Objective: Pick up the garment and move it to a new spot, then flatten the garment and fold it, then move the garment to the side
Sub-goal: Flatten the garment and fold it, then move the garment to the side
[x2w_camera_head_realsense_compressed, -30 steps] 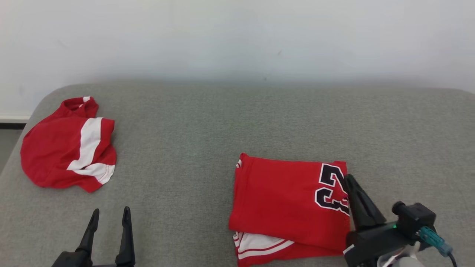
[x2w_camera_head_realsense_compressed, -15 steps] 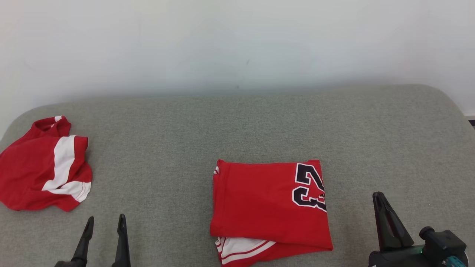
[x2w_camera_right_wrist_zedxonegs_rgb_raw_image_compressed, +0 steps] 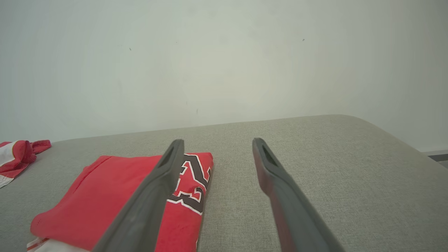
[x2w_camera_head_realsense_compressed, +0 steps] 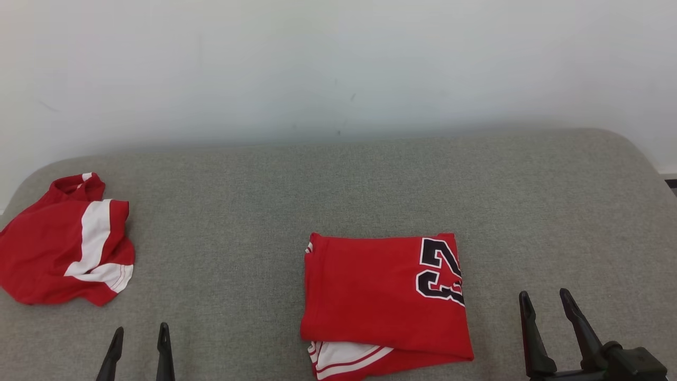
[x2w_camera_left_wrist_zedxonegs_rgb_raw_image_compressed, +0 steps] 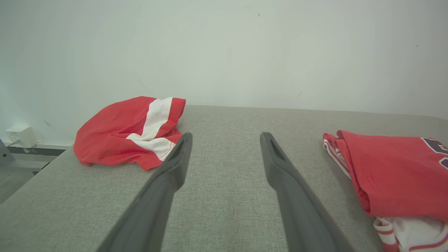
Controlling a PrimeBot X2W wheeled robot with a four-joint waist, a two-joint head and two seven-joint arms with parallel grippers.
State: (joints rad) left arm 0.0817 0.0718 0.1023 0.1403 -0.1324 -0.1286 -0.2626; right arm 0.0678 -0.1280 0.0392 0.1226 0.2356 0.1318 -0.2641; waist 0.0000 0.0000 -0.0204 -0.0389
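Observation:
A red garment (x2w_camera_head_realsense_compressed: 381,301) with a black number on it lies folded into a rectangle near the middle of the grey surface, its white-striped hem peeking out below; it appears too in the left wrist view (x2w_camera_left_wrist_zedxonegs_rgb_raw_image_compressed: 395,178) and the right wrist view (x2w_camera_right_wrist_zedxonegs_rgb_raw_image_compressed: 115,196). My right gripper (x2w_camera_head_realsense_compressed: 547,299) stands open to the garment's right, apart from it, with nothing between its fingers (x2w_camera_right_wrist_zedxonegs_rgb_raw_image_compressed: 269,168). At the lower left my left gripper (x2w_camera_head_realsense_compressed: 140,336) is open and empty, well clear of the folded garment.
A second red and white garment (x2w_camera_head_realsense_compressed: 66,254) lies crumpled at the far left of the grey cushioned surface (x2w_camera_head_realsense_compressed: 338,185). A pale wall rises behind. A small white box (x2w_camera_left_wrist_zedxonegs_rgb_raw_image_compressed: 21,135) sits by the wall past the surface's left edge.
My right gripper has come off the garment's right edge, drawn back to the right and opened. The head camera has shifted, so the whole scene sits further left and lower.

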